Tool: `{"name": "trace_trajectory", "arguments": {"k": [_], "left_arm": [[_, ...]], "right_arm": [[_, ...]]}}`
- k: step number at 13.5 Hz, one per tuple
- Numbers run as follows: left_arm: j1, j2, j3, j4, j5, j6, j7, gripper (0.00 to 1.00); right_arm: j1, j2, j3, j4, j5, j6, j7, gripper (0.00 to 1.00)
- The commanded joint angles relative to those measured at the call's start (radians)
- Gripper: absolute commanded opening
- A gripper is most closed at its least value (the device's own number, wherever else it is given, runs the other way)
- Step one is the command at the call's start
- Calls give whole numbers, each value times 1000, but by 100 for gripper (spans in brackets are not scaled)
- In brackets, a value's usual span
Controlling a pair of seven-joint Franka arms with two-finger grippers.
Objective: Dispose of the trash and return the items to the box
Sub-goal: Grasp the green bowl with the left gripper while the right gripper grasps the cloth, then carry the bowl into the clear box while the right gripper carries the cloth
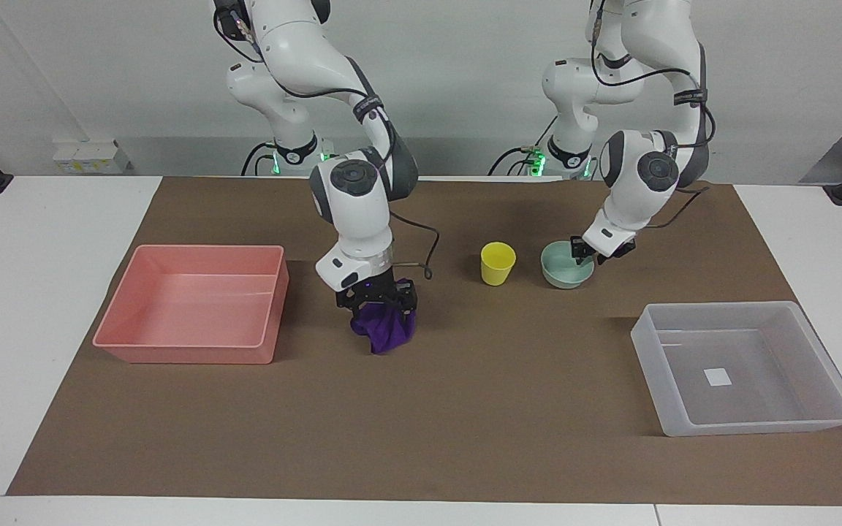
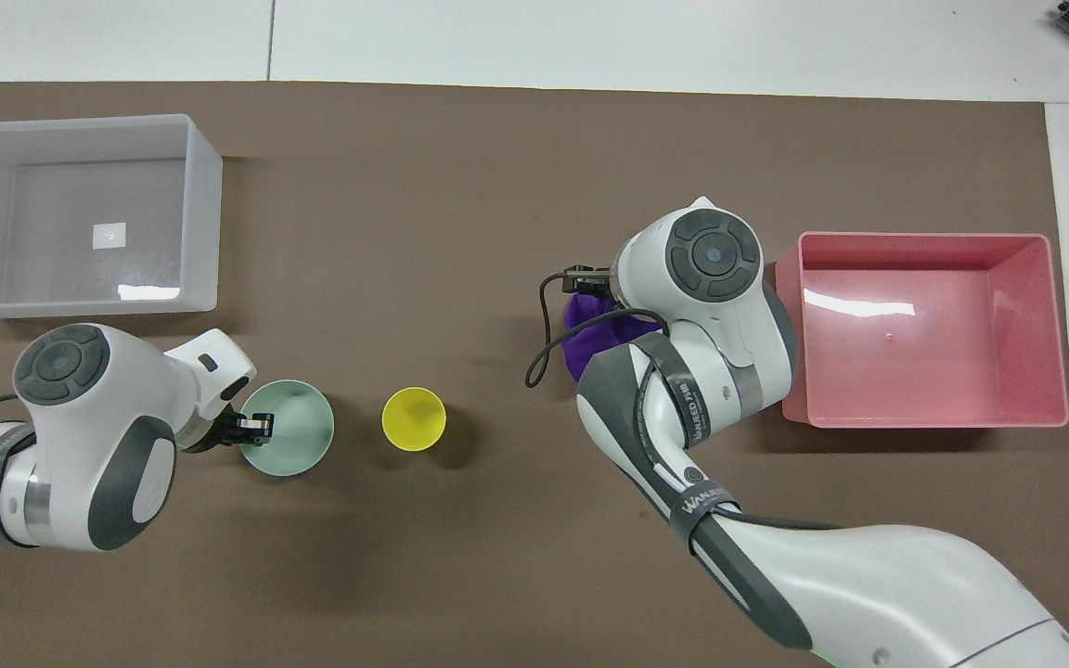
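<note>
The right tool (image 1: 378, 305) is still coming down above the purple cloth (image 1: 386, 332), its jaws spread wide to either side of the wad and not closed on it; the cloth lies on the worktop (image 1: 465, 431) beside the pink bin (image 1: 187, 355), toward the right arm's end. The left tool (image 1: 588, 252) is placed at the rim of the mint bowl (image 1: 563, 274), on the side away from the yellow cup (image 1: 498, 263); whether the rim is gripped cannot be told. The clear box (image 1: 721, 307) stands apart at the left arm's end, farther from the robots than the bowl, with nothing in it. Several failures can be foreseen. If the right tool is closed on a loose fold only, the cloth could be dragged or shed before the pink bin is reached. If the bowl is pinched by a thin stretch of rim, it could tilt, slip out or be pushed into the cup just beside it. The facing view gives the heights: the right tool is seen just above the cloth and the left tool down at rim level. In the overhead view the cloth (image 2: 581, 339) is mostly covered by the right arm, but the left tool (image 2: 254, 427) is shown against the bowl's rim, and the gap between bowl and cup is plain.
</note>
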Motion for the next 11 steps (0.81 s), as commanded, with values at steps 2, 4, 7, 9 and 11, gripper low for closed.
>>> {"name": "trace_trajectory", "arguments": {"k": [2,4,7,9,11], "left_arm": [[-10,4,13,-1,0,8,3,0],[1,-4,13,40,0,-61,4,0],[7,8,15,232,0,-296,4,0],[40,8,15,362,-2,-434,4,0],[77,30,19,492,-24,-526,9,0]], "right_arm": [[-2,-6,0,-98,21,110,-45,100],[12,-7,0,-120,21,128,-45,52],[17,-18,0,-143,21,111,-33,0],[17,-21,0,-131,21,53,-31,0],[15,-48,-2,-109,21,11,-11,0]]}}
